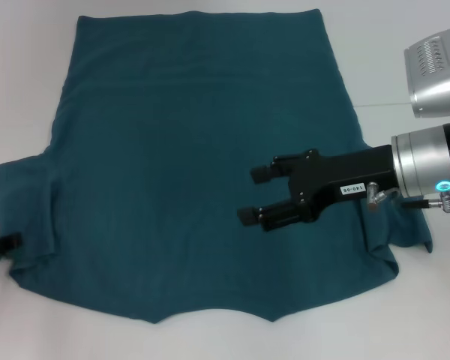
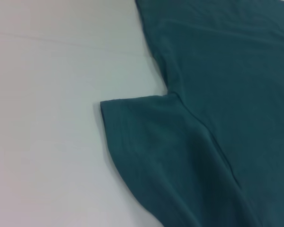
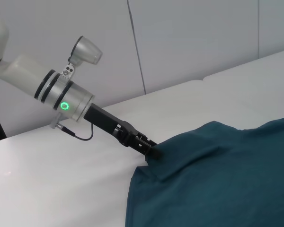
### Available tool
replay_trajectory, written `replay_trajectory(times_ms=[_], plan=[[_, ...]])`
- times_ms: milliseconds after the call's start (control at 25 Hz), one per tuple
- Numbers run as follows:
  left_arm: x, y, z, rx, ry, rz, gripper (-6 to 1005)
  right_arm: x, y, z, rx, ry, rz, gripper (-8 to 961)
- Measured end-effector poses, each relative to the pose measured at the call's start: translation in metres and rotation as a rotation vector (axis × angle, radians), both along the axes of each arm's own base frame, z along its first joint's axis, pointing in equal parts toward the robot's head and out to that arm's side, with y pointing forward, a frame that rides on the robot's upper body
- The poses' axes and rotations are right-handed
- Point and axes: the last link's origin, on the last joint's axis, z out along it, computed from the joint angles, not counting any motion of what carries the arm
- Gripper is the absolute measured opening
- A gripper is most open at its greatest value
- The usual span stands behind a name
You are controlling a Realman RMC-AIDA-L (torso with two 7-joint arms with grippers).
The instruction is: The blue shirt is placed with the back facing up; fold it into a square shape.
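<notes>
One white label on the right gripper (image 1: 256,195) reads "140-06".

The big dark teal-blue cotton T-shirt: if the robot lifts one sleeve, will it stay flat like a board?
Probably not. The big dark teal-blue cotton T-shirt shows soft wrinkles at its sleeve, so it likely droops. Its spread-out body would probably drag along the white table.

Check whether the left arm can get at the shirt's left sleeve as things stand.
Probably yes. In the right wrist view the left claw is already at the edge of the blue shirt at its left sleeve, nothing between them. The right claw hangs open over the shirt's other side.
</notes>
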Motion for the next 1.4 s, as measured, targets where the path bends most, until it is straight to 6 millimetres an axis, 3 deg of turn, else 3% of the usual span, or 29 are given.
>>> replay_trajectory(times_ms=[160,600,920,1400], plan=[[0.001,0.002,0.000,0.008,-0.014,0.015,580,0.000,0.000,0.000,-0.001,-0.001,0.000,909],[0.003,0.003,-0.004,-0.014,-0.021,0.011,334,0.002,0.000,0.000,0.003,0.004,-0.006,909],[0.008,0.006,-0.004,-0.035,-0.029,0.003,2,0.002,-0.001,0.002,0.012,0.028,-0.009,908],[0.040,0.021,0.022,-0.066,-0.062,-0.052,3,0.017,-0.007,0.004,0.062,0.058,-0.020,908]])
